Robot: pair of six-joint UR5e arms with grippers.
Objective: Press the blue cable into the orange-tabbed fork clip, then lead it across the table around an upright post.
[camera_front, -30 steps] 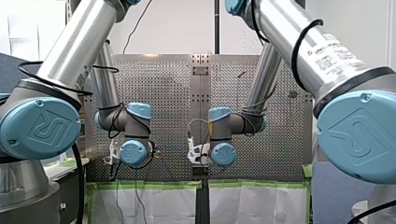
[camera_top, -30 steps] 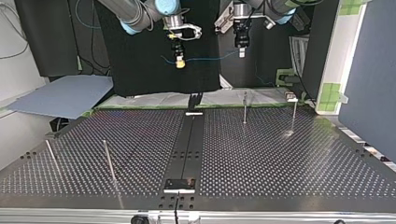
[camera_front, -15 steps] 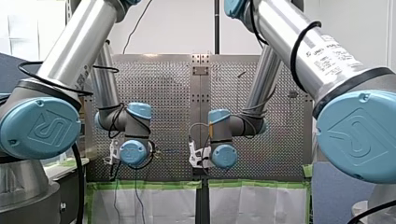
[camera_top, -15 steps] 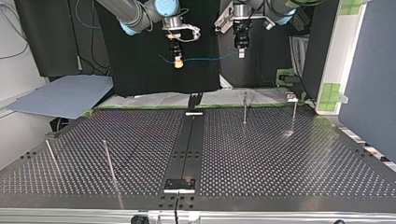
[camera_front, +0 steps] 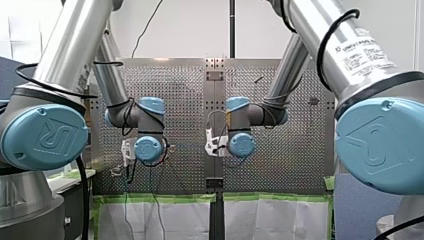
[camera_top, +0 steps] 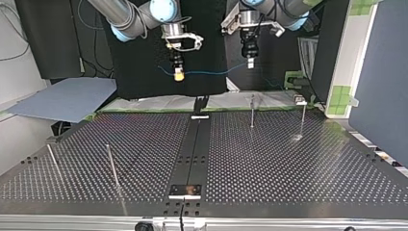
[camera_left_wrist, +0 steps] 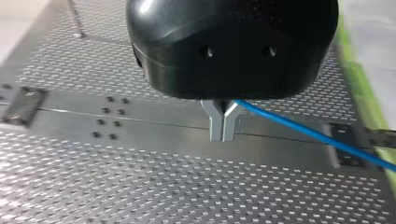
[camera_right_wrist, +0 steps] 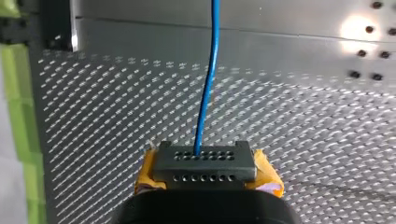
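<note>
Front view: my left arm (camera_front: 148, 148) and my right arm (camera_front: 241, 145) hang wrist to wrist over the near side of the counter (camera_front: 290, 170), set apart from each other. I judge this is to keep a span of line between them. The line itself is too thin to follow here.

Top view: the blue cable (camera_top: 211, 72) runs almost level through the air between my right jaws, with their yellow pads (camera_top: 179, 75), and my left jaws. It is high above the counter's far edge. An upright post (camera_top: 252, 111) stands below, apart from the cable. I cannot pick out the orange-tabbed clip, so I judge the pressing-in is not yet done.

Left wrist view: the metal fingers (camera_left_wrist: 217, 126) meet, so my left jaws are clenched on the cable, which leaves sideways, drawn straight.

Right wrist view: my right jaws are grasping the cable too. It comes out of the dark block (camera_right_wrist: 204, 163) between the pads and runs straight ahead. Two holds give me a stiff stretch to lower into a fork.
</note>
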